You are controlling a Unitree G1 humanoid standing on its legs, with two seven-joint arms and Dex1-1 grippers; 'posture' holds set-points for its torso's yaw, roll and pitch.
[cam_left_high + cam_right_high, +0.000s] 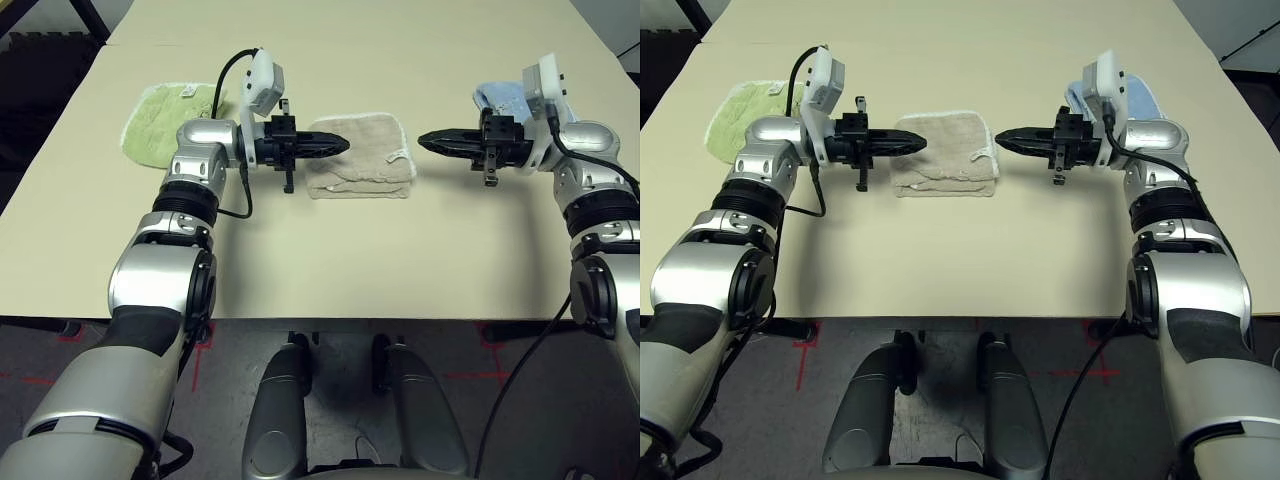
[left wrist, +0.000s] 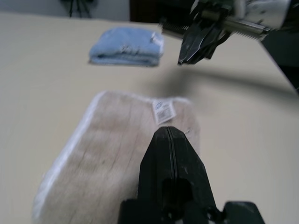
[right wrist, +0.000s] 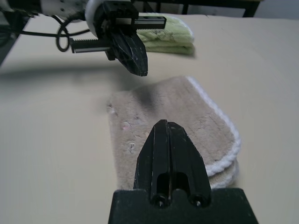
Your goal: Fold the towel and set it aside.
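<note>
Towel: I see the beige towel [image 1: 360, 155] lying folded in a thick packet on the cream surface [image 1: 330, 260], in the middle between my two arms. Its white stitched edge runs along the far side and the right side, and a small white label [image 2: 163, 111] lies on top near one corner.

Left claw: my left claw [image 1: 335, 146] points level toward the right and its two black fingers are pressed together with nothing between them. The tip hangs over the left part of the towel; I cannot tell if it touches the cloth.

Right claw: my right claw [image 1: 432, 141] points level toward the left, also closed tight and empty. Its tip is just beside the right edge of the towel, in the air, apart from the cloth.

The two claws: they point at each other across the towel, tips well apart.

Green cloth: a light green folded cloth [image 1: 165, 120] lies on the surface beyond my left wrist, apart from the towel.

Blue cloth: a light blue folded cloth [image 2: 126, 45] lies on the surface beyond my right wrist, partly hidden behind it in the head views.
</note>
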